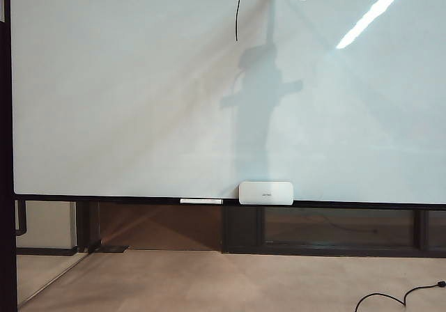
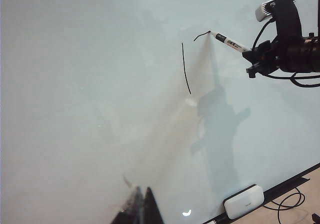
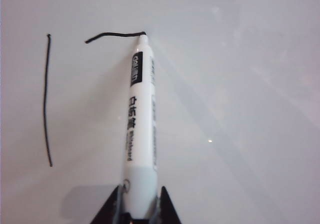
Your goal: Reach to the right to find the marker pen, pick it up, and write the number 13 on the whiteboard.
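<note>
White marker pen [image 3: 140, 134], black strokes [image 3: 47, 99], pale whiteboard [image 1: 125, 103].

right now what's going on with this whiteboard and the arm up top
The right gripper holds the marker pen in its jaws, tip on the whiteboard. The 1 is drawn and the short top stroke of the 3 has begun. The left gripper sits away from the writing, holding nothing visible.

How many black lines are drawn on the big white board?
2. A long upright stroke, and beside it a short, roughly level stroke ending at the marker pen tip, held by the right gripper.
</note>
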